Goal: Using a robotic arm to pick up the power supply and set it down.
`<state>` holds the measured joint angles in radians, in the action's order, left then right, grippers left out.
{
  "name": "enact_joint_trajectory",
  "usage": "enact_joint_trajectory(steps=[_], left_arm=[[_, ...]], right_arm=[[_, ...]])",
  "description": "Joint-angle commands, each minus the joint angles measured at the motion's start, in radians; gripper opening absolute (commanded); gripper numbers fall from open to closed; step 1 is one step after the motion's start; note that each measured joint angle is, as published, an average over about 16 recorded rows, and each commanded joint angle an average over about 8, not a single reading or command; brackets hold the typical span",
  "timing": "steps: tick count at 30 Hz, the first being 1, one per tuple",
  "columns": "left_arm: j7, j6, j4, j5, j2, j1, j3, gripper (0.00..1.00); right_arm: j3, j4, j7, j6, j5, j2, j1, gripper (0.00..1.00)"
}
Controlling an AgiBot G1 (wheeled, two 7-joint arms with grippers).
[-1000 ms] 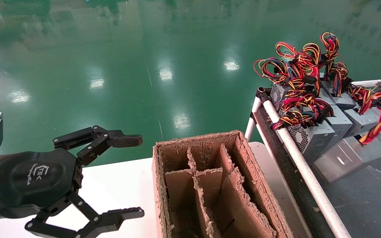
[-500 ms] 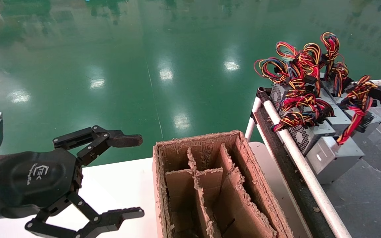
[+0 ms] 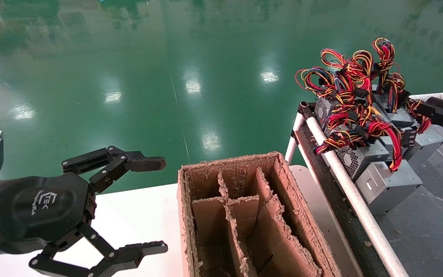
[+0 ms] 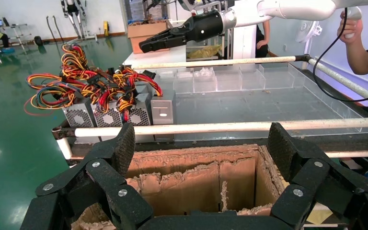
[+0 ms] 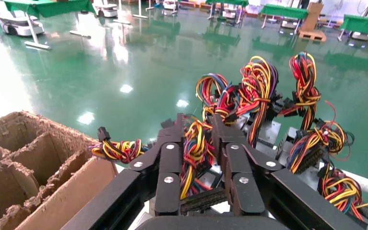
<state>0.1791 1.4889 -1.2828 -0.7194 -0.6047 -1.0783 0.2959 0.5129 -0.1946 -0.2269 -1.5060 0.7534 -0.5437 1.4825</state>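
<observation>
In the head view, the plain grey sheet-metal power supply [image 3: 388,184] is sitting at the near end of a row of grey wired boxes with perforated grilles [image 3: 354,156], just beside the white rail tube [image 3: 344,181] and touching the neighbouring box behind it. Its red and yellow wire bundle [image 3: 383,134] is lying over its top and tangling with the others. Judging by the steel case, it is likely heavy, stiff and smooth, so the flat opposite sides look the safest hold, while the loose wires may be snagging neighbours. The right gripper [image 3: 442,111] is showing only partly at the frame's edge, beyond the row, apart from the box. The left gripper [image 3: 156,204] is hanging with fingers spread wide over the white table [image 3: 137,215], beside the ragged brown cardboard divider box [image 3: 244,215]. In the left wrist view, the power supply [image 4: 163,109] is showing its small white label behind the rail tube [image 4: 220,128], and the right gripper [image 4: 148,45] is hovering well above it; whether it is open cannot be told there. In the right wrist view, the right gripper [image 5: 199,134] is standing with its fingers drawn near together around a strand of coloured wires [image 5: 194,151], though a true pinch is hard to confirm; the box itself is hidden beneath.
</observation>
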Motion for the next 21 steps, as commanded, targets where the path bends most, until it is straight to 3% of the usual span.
enact_joint_trajectory(steps=[1, 11, 21], left_arm=[[0.0, 0.0, 0.0, 0.0, 0.0, 0.0, 0.0, 1.0], [0.0, 0.0, 0.0, 0.001, 0.0, 0.0, 0.001, 1.0], [-0.001, 0.0, 0.001, 0.001, 0.0, 0.0, 0.002, 1.0]], right_arm=[[0.007, 0.01, 0.0, -0.002, 0.012, -0.003, 0.013, 1.0], [-0.014, 0.025, 0.007, -0.071, -0.02, -0.026, 0.037, 1.0], [-0.047, -0.139, 0.067, -0.066, -0.023, -0.035, -0.026, 1.0]])
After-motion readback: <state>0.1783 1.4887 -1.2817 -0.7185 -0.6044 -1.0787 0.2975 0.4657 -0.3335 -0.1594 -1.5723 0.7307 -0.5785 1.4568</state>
